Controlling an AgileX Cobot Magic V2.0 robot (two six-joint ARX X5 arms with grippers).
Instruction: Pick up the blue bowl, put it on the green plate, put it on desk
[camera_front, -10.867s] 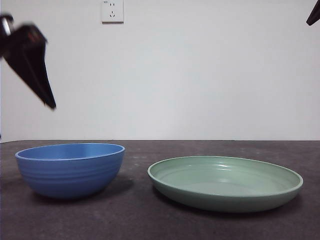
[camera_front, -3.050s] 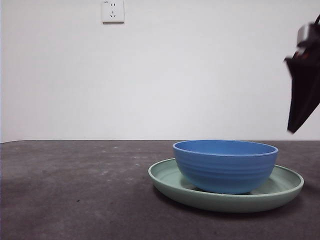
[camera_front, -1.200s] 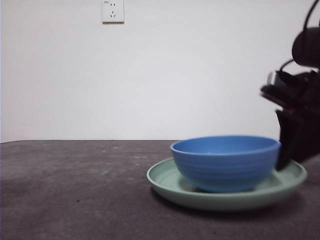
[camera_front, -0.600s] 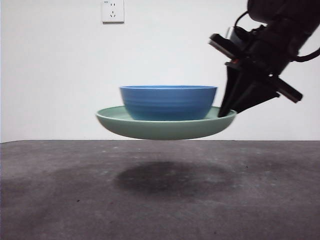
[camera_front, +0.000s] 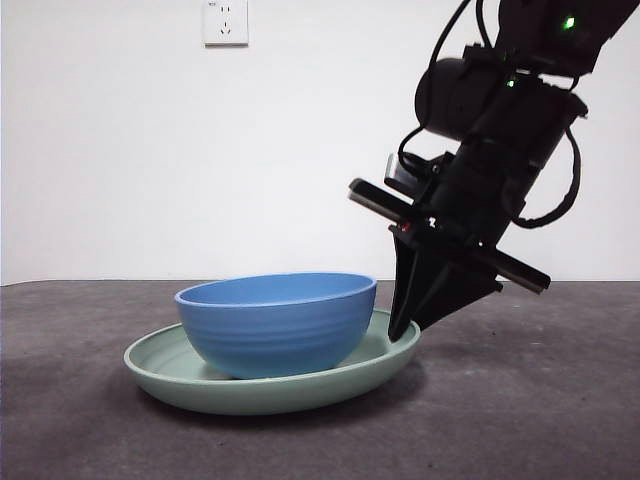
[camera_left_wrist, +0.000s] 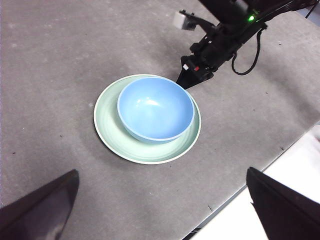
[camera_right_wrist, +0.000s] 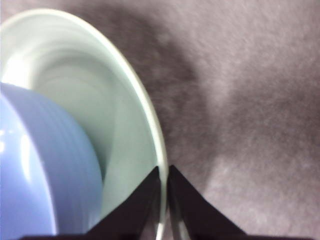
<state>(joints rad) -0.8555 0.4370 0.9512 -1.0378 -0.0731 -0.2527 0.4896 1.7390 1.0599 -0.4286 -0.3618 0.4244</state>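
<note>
While one blue bowl (camera_front: 277, 322) sits upright in one green plate (camera_front: 190, 382) on the bench (camera_front: 520, 420), the right gripper (camera_right_wrist: 164, 176) pinches the plate's rim. The left gripper (camera_left_wrist: 160, 200) hangs high, fingers (camera_left_wrist: 37, 207) wide.

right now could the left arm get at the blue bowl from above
Probably yes. The round, ridged blue bowl sits open-topped in the pale green plate, nothing over it. The right pincer grips only the plate's rim at one side; the left pincer hangs high and open.
</note>
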